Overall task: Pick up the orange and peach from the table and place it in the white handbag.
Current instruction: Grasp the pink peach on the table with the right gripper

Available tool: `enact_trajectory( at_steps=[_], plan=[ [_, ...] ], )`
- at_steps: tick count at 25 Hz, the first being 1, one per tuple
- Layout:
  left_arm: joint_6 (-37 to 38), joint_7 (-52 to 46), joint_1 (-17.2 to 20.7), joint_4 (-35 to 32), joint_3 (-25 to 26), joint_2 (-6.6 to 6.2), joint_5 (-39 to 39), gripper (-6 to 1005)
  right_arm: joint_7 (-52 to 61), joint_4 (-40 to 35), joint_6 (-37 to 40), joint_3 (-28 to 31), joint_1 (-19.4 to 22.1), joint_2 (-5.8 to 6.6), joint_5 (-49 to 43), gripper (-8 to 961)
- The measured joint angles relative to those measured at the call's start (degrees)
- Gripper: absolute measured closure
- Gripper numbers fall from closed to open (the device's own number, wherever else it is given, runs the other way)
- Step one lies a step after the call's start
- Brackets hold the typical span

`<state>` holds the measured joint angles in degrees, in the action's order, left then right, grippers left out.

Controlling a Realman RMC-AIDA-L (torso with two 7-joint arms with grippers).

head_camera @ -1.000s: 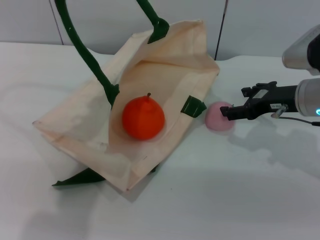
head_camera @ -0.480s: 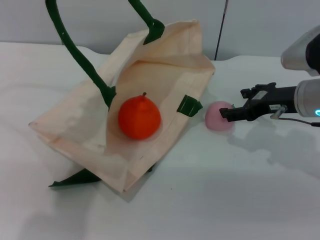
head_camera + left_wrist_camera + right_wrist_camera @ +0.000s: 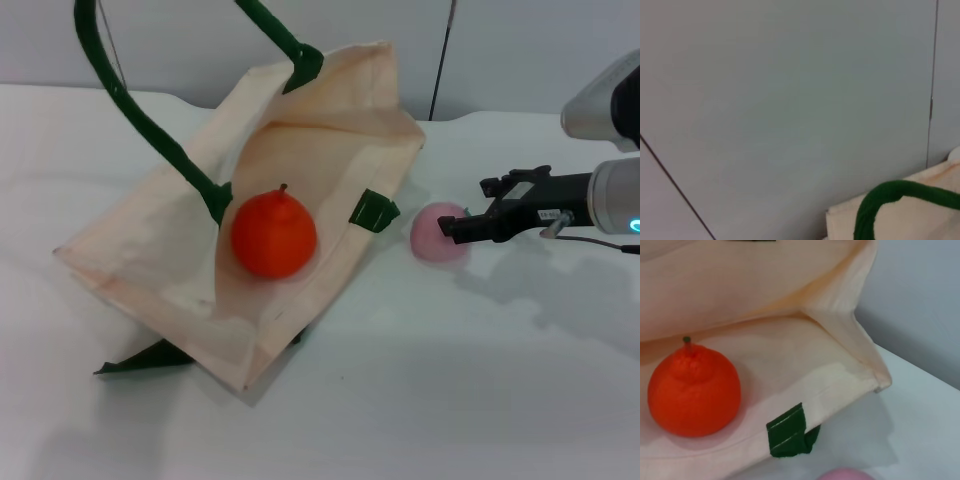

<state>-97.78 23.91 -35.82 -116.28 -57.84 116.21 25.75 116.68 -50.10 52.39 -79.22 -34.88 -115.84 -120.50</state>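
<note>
The orange (image 3: 274, 233) lies inside the open mouth of the white handbag (image 3: 170, 250), which rests tilted on the table. It also shows in the right wrist view (image 3: 693, 388), on the bag's cloth (image 3: 790, 360). One green handle (image 3: 130, 100) is pulled up and out of the top of the head view; a piece of it shows in the left wrist view (image 3: 890, 200). The peach (image 3: 436, 234) sits on the table just right of the bag. My right gripper (image 3: 465, 206) is open at the peach's right side, one fingertip (image 3: 447, 226) above it. My left gripper is out of view.
A green tab (image 3: 373, 210) hangs on the bag's right rim, close to the peach. The other handle (image 3: 135, 358) lies flat under the bag's front corner. A grey wall (image 3: 520, 50) stands behind the white table (image 3: 450, 380).
The raised handle has moved left, and the bag and the orange have slid a little to the left with it. The right gripper and the peach have stayed in place.
</note>
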Motion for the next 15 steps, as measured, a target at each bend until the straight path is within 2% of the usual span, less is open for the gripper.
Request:
enact_trajectory(
  at_steps=[15],
  plan=[
    [-0.48,-0.53,-0.36,0.0,0.64,0.03,-0.06,891,0.38,-0.12,0.21,-0.38,-0.46,0.04,0.0,151]
  ],
)
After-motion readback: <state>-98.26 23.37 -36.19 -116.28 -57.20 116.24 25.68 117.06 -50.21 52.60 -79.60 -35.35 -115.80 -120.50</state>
